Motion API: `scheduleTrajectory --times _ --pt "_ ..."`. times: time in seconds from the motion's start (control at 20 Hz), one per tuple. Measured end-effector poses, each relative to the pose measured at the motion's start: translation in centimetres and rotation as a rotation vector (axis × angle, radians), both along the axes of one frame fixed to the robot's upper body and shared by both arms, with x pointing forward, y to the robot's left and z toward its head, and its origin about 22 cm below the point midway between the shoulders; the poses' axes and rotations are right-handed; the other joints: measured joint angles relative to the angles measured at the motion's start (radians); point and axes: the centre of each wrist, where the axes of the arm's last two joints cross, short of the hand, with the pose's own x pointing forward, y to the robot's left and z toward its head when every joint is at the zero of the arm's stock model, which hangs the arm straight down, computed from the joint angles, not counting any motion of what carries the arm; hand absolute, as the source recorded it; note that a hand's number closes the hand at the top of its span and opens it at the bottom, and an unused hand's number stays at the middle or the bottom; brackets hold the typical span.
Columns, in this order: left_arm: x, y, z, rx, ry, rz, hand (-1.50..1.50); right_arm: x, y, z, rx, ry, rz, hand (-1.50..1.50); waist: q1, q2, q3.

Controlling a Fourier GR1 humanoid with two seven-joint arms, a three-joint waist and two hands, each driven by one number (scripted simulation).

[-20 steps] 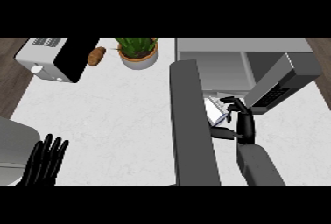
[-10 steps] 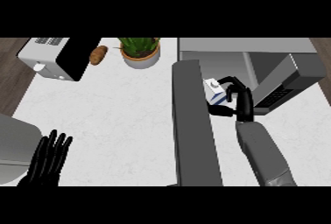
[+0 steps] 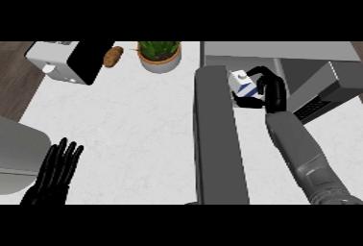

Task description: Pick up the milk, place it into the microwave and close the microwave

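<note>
Looking steeply down from the head view, the right hand (image 3: 271, 91) reaches forward over the counter toward the microwave (image 3: 284, 53), its black fingers curled round the milk carton (image 3: 242, 85). The carton is white with a blue panel and a small cap on top, and it sits upright in the hand's grasp, just beside the inner face of the microwave door (image 3: 216, 144). That door stands swung open, a long dark grey slab running from the oven's front toward the lower edge of the view. The carton is held at the mouth of the oven, between the open door and the control panel (image 3: 327, 93) on the right; whether it touches the oven floor cannot be told. The grey right forearm (image 3: 305, 153) slants up from the lower right.

At the lower left, the left hand (image 3: 53, 175) rests with its fingers straight and spread, holding nothing, next to a grey rounded object (image 3: 18, 153) at the left edge. At the far side of the white counter (image 3: 120, 125) stand a toaster (image 3: 60, 62), a brown bread roll (image 3: 113, 55) and a potted plant (image 3: 159, 55).
</note>
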Motion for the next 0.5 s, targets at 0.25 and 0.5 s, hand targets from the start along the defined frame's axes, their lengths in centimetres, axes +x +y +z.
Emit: scheduleTrajectory --times 0.25,0.5 --pt "0.3 0.2 0.0 0.038 0.003 -0.004 -1.50 0.9 -1.9 1.3 -0.106 0.000 -0.087 1.50 0.022 0.010 0.001" --pt "0.7 0.4 0.1 0.102 0.013 0.003 -1.50 1.8 -2.5 2.8 -0.157 -0.029 -0.202 -1.50 0.041 0.019 0.002"
